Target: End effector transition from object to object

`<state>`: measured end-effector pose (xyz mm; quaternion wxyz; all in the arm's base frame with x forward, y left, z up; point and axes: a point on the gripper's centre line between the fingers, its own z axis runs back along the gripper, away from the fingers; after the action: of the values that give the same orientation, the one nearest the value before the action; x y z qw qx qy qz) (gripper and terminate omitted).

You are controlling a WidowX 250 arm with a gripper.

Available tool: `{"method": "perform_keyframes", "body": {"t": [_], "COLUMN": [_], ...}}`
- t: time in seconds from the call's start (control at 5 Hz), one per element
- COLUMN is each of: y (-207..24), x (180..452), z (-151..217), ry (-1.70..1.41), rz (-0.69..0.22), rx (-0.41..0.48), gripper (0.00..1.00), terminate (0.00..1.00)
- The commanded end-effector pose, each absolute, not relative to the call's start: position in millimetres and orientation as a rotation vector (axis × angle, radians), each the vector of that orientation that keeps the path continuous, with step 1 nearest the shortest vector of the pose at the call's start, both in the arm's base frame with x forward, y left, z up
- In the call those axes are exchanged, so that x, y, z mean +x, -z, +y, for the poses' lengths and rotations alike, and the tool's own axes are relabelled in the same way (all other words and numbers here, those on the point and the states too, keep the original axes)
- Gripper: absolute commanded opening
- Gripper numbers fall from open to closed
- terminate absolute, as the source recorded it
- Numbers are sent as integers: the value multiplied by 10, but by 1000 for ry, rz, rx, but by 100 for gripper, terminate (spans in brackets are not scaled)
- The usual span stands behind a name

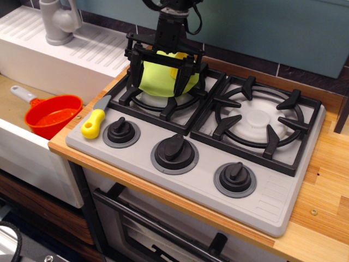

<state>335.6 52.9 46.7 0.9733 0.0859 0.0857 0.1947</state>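
Left of the stove (pixel 180 180), a grey tap (pixel 57 21) stands on a white ribbed drainboard (pixel 65 54), and below it an orange strainer (pixel 53 114) with a grey handle lies in the sink (pixel 16 93). On the stove's left front corner, just beside the leftmost knob (pixel 121 131), lies a knife (pixel 94 120) with a yellow handle and grey blade. Over the stove's left burner (pixel 163 95) hangs the gripper (pixel 161 73), its black claw fingers (pixel 136 73) pointing down from a wide crossbar, cables rising above it. The fingers stand spread around a lime plate (pixel 158 79), which looks tilted up toward the back; whether they pinch it or only straddle it I cannot tell. A yellow object (pixel 175 61) lies on the plate, mostly hidden. Two more knobs (pixel 174 150) sit along the stove's front, and its right burner (pixel 259 120) carries a bare black grate. The stove rests on a wooden counter (pixel 327 185).
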Motion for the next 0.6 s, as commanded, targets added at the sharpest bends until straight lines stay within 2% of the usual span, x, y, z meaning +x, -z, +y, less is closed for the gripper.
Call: {"method": "perform_keyframes", "body": {"t": [0.0,0.2,0.4], "y": [-787,-767,-742], "x": [3396,3365,3151], "z": [527,558,713], "ry": [-399,-398,-383], "rz": [78,76,64], "rx": [163,167,196], "gripper": [100,100,100], "terminate": [0,0,0]}}
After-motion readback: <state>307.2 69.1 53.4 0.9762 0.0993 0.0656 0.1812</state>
